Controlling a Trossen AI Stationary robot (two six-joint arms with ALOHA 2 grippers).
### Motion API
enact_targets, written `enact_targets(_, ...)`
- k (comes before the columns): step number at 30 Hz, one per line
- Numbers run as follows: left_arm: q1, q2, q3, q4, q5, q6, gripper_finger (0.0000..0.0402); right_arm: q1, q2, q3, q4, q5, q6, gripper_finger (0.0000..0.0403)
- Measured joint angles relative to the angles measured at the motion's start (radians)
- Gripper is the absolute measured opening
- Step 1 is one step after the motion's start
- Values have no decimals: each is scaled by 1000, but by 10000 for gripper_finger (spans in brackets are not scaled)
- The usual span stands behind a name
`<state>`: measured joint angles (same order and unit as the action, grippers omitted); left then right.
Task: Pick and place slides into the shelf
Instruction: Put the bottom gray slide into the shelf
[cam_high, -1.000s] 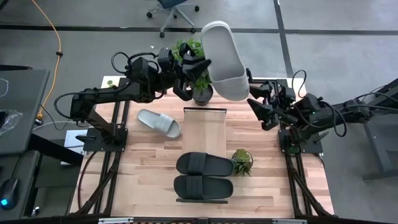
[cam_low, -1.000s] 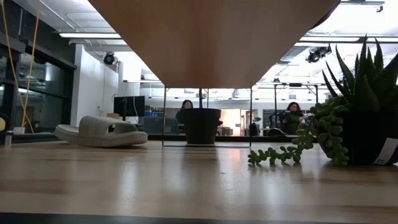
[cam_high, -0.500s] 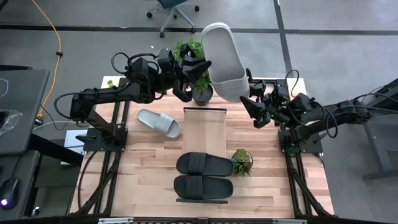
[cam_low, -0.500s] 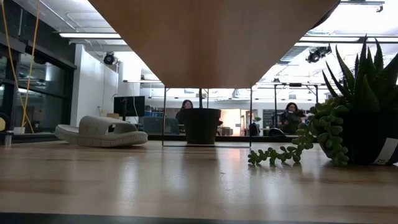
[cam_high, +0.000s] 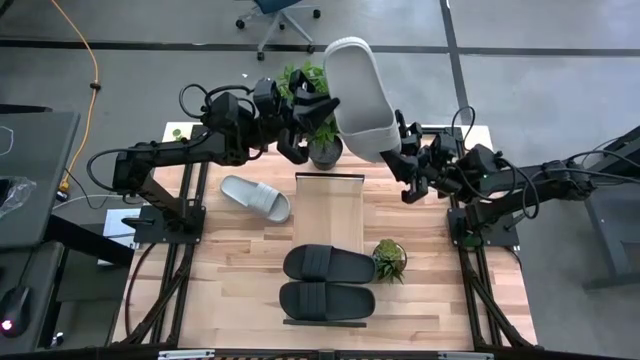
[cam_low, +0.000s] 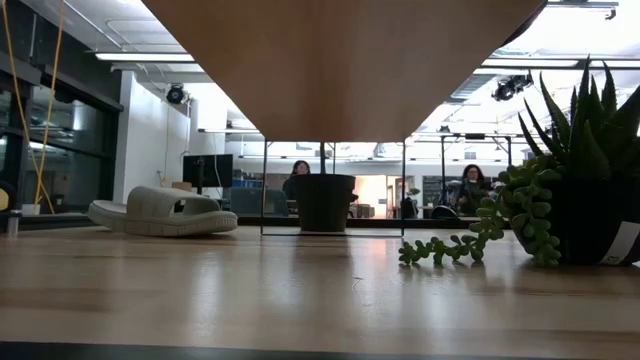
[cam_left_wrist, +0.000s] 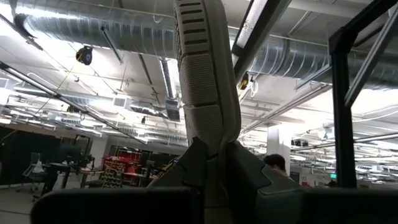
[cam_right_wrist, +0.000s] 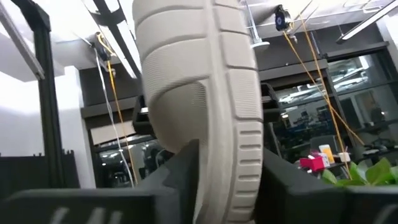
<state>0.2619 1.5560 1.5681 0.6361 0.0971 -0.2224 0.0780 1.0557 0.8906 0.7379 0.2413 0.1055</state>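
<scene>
My left gripper (cam_high: 318, 108) is shut on a light grey slide (cam_high: 358, 95), held high over the table's far edge. It also shows in the left wrist view (cam_left_wrist: 202, 81). My right gripper (cam_high: 404, 160) is open, its fingers on either side of that slide's other end (cam_right_wrist: 205, 93). A second light grey slide (cam_high: 255, 197) lies sole-down on the table at the left and shows in the low view (cam_low: 165, 212). Two black slides (cam_high: 328, 264) (cam_high: 326, 300) lie across the near part of the pale wood shelf (cam_high: 328, 215). My left gripper pinches the grey slide's edge (cam_left_wrist: 208, 140) between its two fingers, near one end. The slide is lifted clear and stands on edge beyond the fingers (cam_left_wrist: 249, 177), its ribbed rim toward the camera. My right gripper: I cannot tell whether its fingers (cam_right_wrist: 180, 171) touch the slide.
A potted plant (cam_high: 322, 140) stands at the shelf's far end, under the held slide, and shows in the low view (cam_low: 323, 202). A small succulent (cam_high: 389, 258) stands right of the black slides. The shelf's black end rails (cam_high: 328, 176) rise from the table.
My right gripper has moved toward the table's left and a little toward its far edge, up to the end of the held grey slide, so that its fingers now stand on either side of it. The slide has stayed where it was.
</scene>
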Motion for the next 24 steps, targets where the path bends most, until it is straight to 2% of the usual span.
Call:
enact_targets(7,0,-1,0,3,30,1,26,0,-1,0,2,18,2,20)
enact_targets(10,1,-1,0,1,44,6,35,0,-1,0,5,21,0,14)
enact_targets(15,1,-2,2,-27,44,6,94,14,-16,-1,26,61,-31,14)
enact_targets(19,1,0,0,-110,70,6,145,54,-91,2,57,132,-115,14)
enact_targets(21,1,0,0,-144,111,6,166,82,-139,3,-2,182,-141,14)
enact_targets(24,1,-7,0,-203,193,5,188,126,-215,2,-188,255,-116,14)
